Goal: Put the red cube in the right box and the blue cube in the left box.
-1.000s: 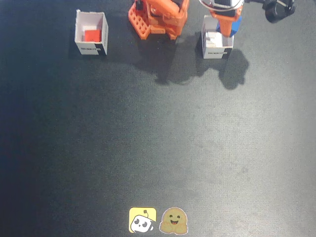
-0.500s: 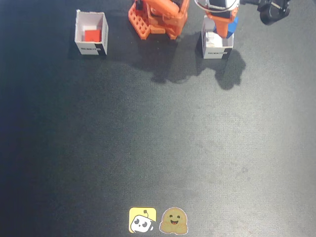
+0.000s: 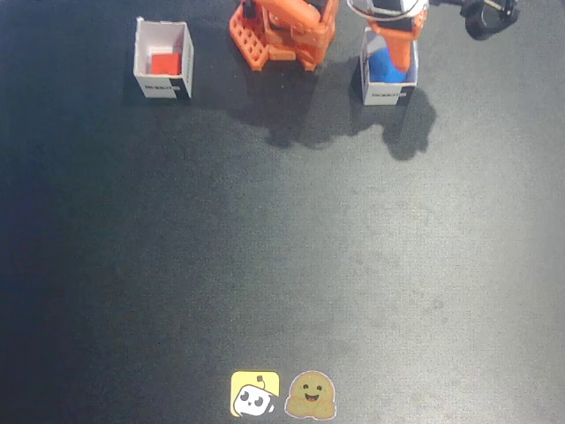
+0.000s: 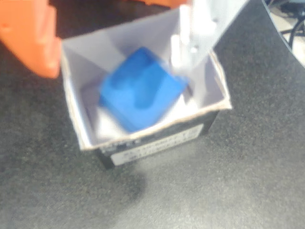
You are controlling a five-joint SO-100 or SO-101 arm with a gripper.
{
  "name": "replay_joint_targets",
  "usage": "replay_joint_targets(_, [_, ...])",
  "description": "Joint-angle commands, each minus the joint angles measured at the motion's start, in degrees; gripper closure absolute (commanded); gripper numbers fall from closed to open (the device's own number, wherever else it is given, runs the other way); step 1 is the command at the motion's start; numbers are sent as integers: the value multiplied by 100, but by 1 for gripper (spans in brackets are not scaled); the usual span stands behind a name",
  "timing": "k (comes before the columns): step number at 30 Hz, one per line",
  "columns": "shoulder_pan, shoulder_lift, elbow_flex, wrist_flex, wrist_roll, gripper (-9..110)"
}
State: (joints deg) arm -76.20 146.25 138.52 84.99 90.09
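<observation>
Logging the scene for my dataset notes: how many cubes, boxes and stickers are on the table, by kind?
Cubes: 2, the red cube and the blue cube
White boxes: 2, one at left and one at right in the fixed view
Stickers: 2, yellow and brown
Total: 6

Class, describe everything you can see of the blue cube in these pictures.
The blue cube is a small, solid, bright blue block with plain faces. In the wrist view it is blurred and tilted on a corner inside the white cardboard box, which has a black printed strip. The gripper's orange and white fingers stand spread apart above it; whether either touches it is unclear.
</observation>
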Motion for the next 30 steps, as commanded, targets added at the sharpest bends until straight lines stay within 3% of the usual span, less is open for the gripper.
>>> replay_joint_targets(1, [-9,141,-18,-18,18,91])
replay_joint_targets(7, [132,88,-53,-97,62,101])
replay_joint_targets(18, [694,-1310,-1283,-246,-70,101])
replay_joint_targets(24, [1687,-1494,-1406,-501,105,101])
replay_joint_targets(30, [3428,-1477,-1415,-439,-246,101])
